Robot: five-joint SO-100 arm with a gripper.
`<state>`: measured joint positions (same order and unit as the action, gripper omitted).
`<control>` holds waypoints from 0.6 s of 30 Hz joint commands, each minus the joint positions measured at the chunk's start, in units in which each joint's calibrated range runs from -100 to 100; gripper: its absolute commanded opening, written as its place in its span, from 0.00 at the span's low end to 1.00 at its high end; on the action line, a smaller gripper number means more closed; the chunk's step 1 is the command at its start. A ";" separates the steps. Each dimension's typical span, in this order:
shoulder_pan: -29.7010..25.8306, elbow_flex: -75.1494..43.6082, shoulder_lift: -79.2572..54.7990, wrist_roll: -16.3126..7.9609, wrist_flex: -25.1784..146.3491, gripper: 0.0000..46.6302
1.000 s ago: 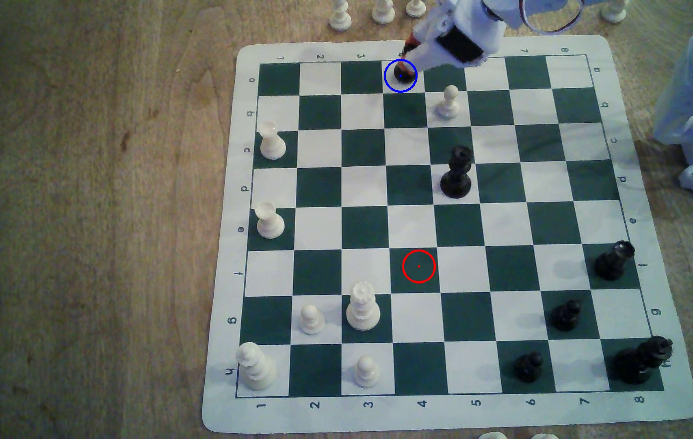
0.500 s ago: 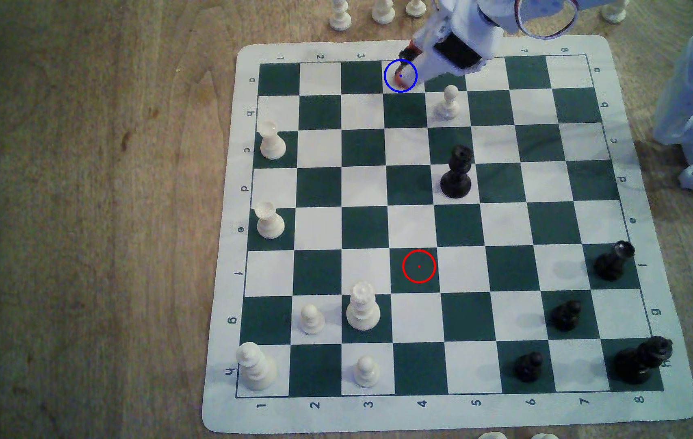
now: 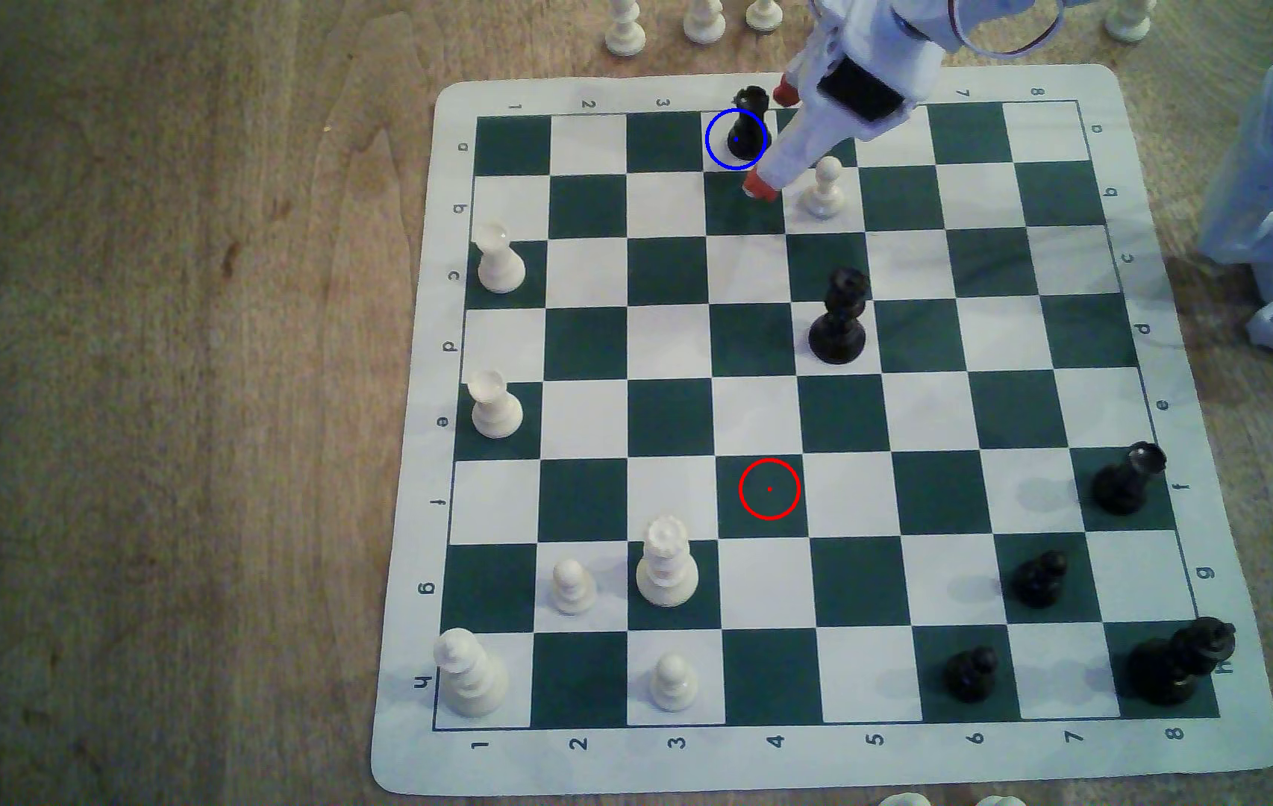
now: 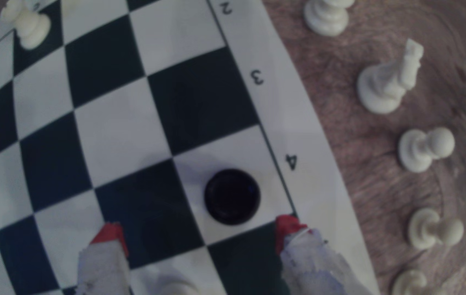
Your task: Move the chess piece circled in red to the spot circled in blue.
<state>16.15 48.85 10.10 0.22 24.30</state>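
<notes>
Red-tipped and white-bodied, the end effector [image 3: 767, 139] hangs at the upper middle of the exterior frame with its jaws spread wide and nothing between them. One red fingertip [image 3: 760, 184] sits just below the black plastic rook with the notched castle top [image 3: 748, 128], the other above and to its right in that frame. In the wrist view the rook [image 4: 232, 196] stands upright and free on the white board square, apart from both tips, so the placement looks done.

As a handling judgement, the rook seems light, rigid and smooth, so it could slip or tip under an off-centre squeeze. The straight body under the crown, above the wide base, looks the best place to grip. A small white pawn [image 3: 823, 188] stands near the lower fingertip, which any retreat should avoid.
</notes>
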 commanded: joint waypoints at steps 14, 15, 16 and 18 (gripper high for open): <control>-3.75 5.64 32.18 -0.29 16.65 0.23; -3.67 7.91 35.06 -0.24 15.99 0.09; -3.60 9.99 37.36 -0.05 15.83 0.08; -2.89 17.70 43.98 0.00 10.67 0.07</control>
<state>12.61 59.42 41.10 0.17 40.08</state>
